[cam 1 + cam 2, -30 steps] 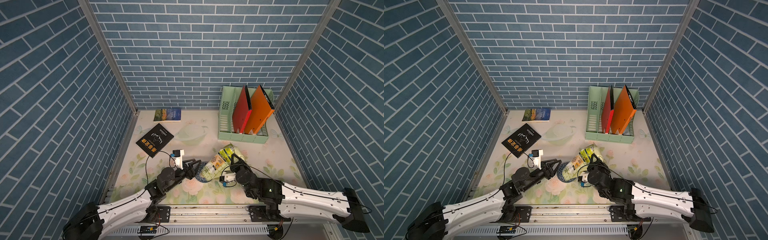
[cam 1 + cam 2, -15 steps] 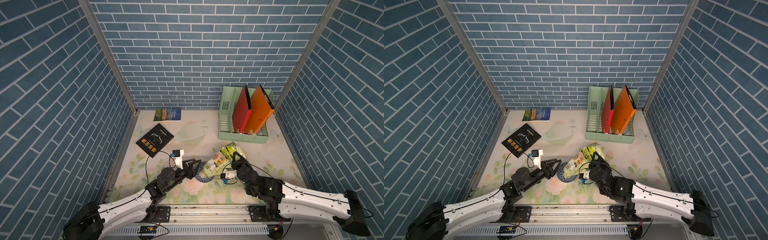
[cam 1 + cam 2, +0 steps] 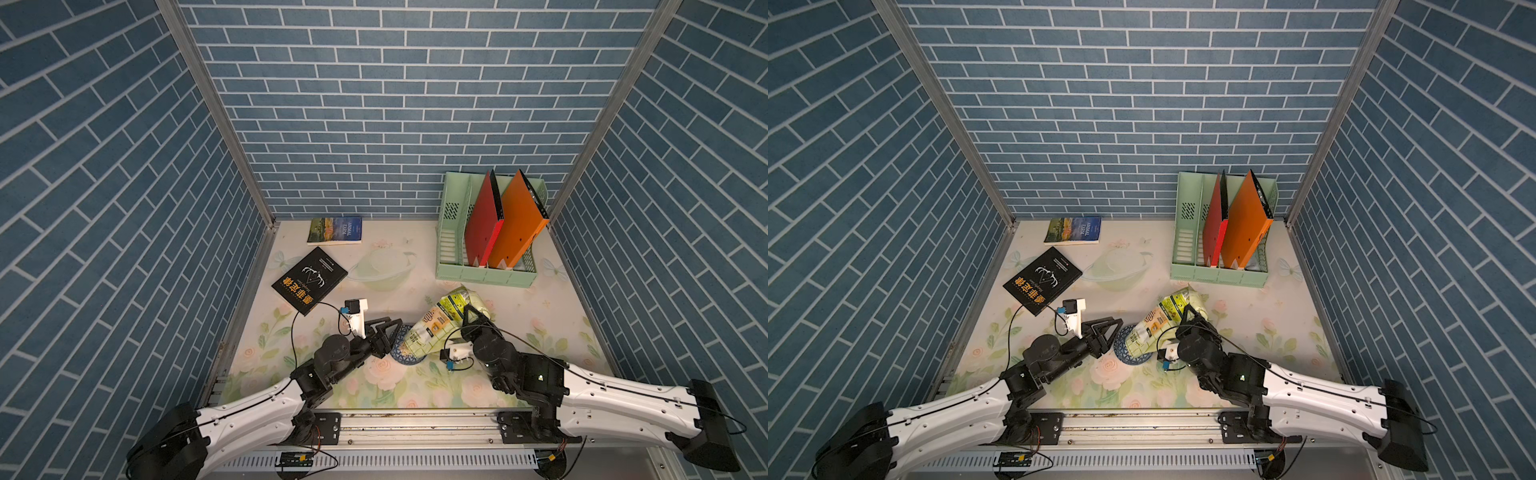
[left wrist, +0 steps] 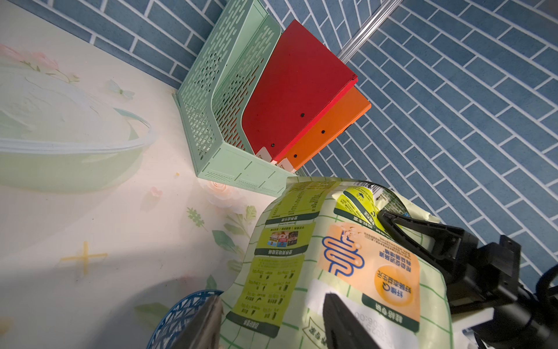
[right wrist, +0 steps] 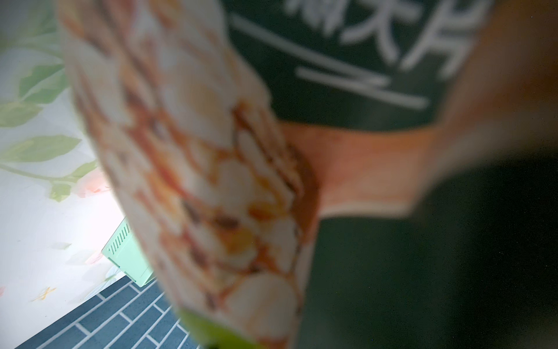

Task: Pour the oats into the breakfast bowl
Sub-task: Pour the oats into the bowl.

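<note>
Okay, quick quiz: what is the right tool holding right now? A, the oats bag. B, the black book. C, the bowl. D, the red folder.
A: the right tool is shut on the oats bag, which is tipped with its lower end over the bowl.

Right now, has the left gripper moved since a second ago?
No. The left gripper sits in the same spot below the black book, by the breakfast bowl.
</note>
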`<state>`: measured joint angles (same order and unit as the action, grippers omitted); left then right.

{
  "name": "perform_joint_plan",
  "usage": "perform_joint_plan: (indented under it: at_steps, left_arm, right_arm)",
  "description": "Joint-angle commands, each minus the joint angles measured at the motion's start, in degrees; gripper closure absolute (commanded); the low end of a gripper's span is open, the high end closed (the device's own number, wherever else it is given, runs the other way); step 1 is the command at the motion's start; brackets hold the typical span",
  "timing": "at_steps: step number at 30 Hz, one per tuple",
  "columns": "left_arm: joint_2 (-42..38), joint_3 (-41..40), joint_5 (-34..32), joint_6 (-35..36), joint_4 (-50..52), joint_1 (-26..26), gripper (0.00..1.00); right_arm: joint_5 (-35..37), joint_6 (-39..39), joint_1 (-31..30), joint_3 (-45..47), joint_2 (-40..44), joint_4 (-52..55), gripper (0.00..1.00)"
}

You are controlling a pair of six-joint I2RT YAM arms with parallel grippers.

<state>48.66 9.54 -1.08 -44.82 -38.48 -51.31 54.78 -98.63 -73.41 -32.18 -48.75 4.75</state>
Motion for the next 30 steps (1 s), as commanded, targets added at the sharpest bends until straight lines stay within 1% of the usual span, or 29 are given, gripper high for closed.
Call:
perform_joint_plan:
  at_steps: [1,3,4,6,7,8,9,11,12,13,14,15,16,17,18,19,20,21,22,23,24,26,28,29,30]
  left_arm:
    - [0.2,-0.2,-0.3,0.0,-1.6,-0.2,0.41]
    - [0.2,-0.2,-0.3,0.0,-1.6,-0.2,0.41]
    - [0.3,-0.3,-0.4,-0.1,-1.7,-0.2,0.41]
    - [0.5,-0.5,-0.3,-0.3,-2.3,-0.2,0.41]
    - [0.4,-0.5,-0.2,-0.2,-2.6,-0.2,0.41]
    - [0.6,-0.4,-0.2,-0.2,-2.5,-0.2,0.41]
    - [0.8,-0.4,-0.1,-0.4,-2.5,-0.2,0.41]
    - [0.9,-0.4,-0.1,-0.5,-3.0,-0.2,0.41]
    - [1.0,-0.4,0.0,-0.5,-3.0,-0.2,0.41]
    - [1.0,-0.2,0.0,-0.4,-2.7,-0.2,0.41]
    - [1.0,-0.2,-0.1,-0.3,-2.6,-0.2,0.41]
    - [1.1,-0.3,-0.1,-0.5,-2.8,-0.2,0.41]
    - [0.9,-0.4,-0.1,-0.6,-3.1,-0.2,0.41]
    - [1.0,-0.4,-0.1,-0.5,-3.2,-0.2,0.41]
    - [1.0,-0.3,-0.1,-0.5,-3.0,-0.2,0.41]
    - [0.9,-0.4,-0.2,-0.6,-2.9,-0.2,0.41]
    - [0.9,-0.4,-0.3,-0.7,-3.1,-0.2,0.41]
    - [1.0,-0.6,-0.3,-0.7,-3.3,-0.2,0.41]
    - [0.9,-0.5,-0.1,-0.7,-3.3,-0.2,0.41]
    - [0.8,-0.3,-0.1,-0.7,-2.8,-0.2,0.41]
    - [0.7,-0.3,-0.1,-0.8,-2.5,-0.2,0.41]
    - [0.3,-0.7,-0.2,-1.3,-3.0,-0.2,0.41]
    - [0.0,-0.9,-0.1,-1.3,-3.1,-0.2,0.41]
    - [0.0,-0.9,-0.3,-1.6,-3.1,-0.2,0.41]
    - [-0.1,-1.1,-0.5,-1.8,-3.5,-0.2,0.41]
  right_arm:
    - [2.5,1.0,-0.1,-1.9,0.8,-3.7,1.00]
    - [1.8,-1.6,0.3,-1.3,2.6,-11.8,1.00]
    - [0.9,-1.9,-0.1,-1.5,3.2,-11.5,1.00]
    - [1.3,0.4,0.1,-2.0,2.0,-4.0,1.00]
    - [2.0,0.3,0.8,-1.9,2.0,-4.8,1.00]
    - [1.9,-1.1,1.1,-1.4,3.0,-9.3,1.00]
    - [0.9,-1.7,1.0,-1.0,3.8,-11.1,1.00]
    - [0.7,1.5,0.6,-1.4,2.4,-1.0,1.00]
    - [1.7,1.6,1.4,-1.4,1.9,-1.9,1.00]
    - [1.7,-0.4,1.9,-1.0,2.8,-7.7,1.00]
    - [0.1,-1.6,1.6,-0.7,4.0,-11.3,1.00]
    - [-1.5,-0.9,0.7,-0.8,4.1,-8.0,1.00]
    - [-1.7,0.3,0.3,-1.3,3.1,-1.9,1.00]
    - [-0.2,0.0,1.3,-1.0,2.2,-3.2,1.00]
    - [0.4,-2.5,2.9,-0.5,2.5,-11.0,1.00]
    - [-1.1,-4.2,2.5,-0.1,3.4,-16.0,1.00]
    - [-2.1,-3.0,1.0,-0.4,3.1,-11.1,1.00]
    - [-1.6,-1.6,0.6,-0.6,1.5,-5.0,1.00]
    - [0.1,-2.0,1.3,0.1,0.7,-7.8,1.00]
    - [0.1,-4.2,2.1,0.8,1.2,-14.3,1.00]
    - [-1.4,-4.9,1.7,1.0,2.1,-16.8,1.00]
    - [-2.7,-2.0,0.5,0.1,1.7,-5.7,1.00]
    - [-1.5,-3.8,2.4,0.4,2.8,-13.4,1.00]
    - [-2.6,-4.3,2.2,0.3,3.7,-15.1,1.00]
    - [-3.0,-2.6,1.0,-0.3,3.5,-10.3,1.00]
